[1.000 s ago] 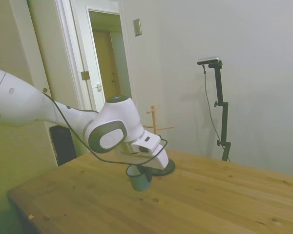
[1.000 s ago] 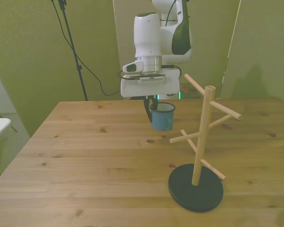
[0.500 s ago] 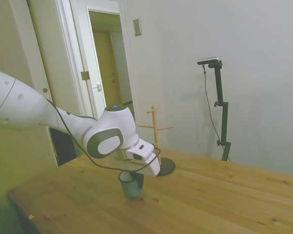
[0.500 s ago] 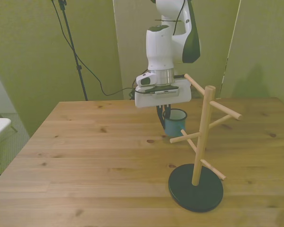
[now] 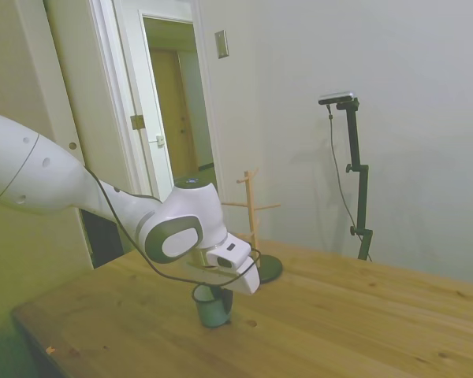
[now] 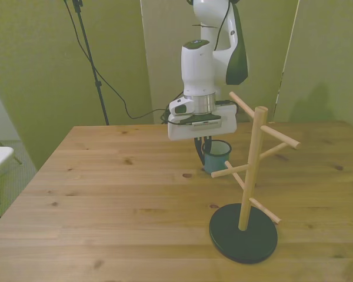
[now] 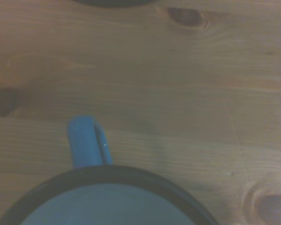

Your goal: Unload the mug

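Front view: a teal mug sits upright on the table, at 11 o'clock from the rack, off its pegs. The gripper pinches its rim. It looks light, stiff and slippery; the rim suits gripping.

The wooden mug tree is the only obstacle: its lower peg reaches toward the mug; elsewhere around it the desk lies open.
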Controlling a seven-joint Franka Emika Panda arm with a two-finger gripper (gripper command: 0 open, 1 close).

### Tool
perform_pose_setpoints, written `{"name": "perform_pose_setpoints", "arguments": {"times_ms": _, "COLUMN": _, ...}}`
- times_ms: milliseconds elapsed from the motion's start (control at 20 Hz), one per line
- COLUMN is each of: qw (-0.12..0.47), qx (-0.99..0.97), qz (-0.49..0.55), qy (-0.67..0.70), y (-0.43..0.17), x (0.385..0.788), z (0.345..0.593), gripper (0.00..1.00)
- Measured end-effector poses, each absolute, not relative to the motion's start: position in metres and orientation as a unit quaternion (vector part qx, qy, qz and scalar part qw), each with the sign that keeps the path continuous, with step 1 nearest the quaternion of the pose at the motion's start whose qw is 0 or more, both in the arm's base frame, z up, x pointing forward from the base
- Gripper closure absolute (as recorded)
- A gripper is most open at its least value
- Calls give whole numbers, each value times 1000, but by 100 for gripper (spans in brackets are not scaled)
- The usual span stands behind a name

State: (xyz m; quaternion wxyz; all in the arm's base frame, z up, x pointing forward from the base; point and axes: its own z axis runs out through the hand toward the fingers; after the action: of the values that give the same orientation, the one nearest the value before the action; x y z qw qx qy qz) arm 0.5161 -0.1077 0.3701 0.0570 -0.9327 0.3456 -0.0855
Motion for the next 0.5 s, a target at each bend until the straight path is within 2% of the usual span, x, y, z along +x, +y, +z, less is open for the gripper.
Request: {"name": "perform_pose_setpoints", "arguments": {"times_ms": 500, "qw": 58, "qx": -929, "qz": -84, "qy": 354, "y": -110, "x": 515, "z": 371, "gripper": 0}}
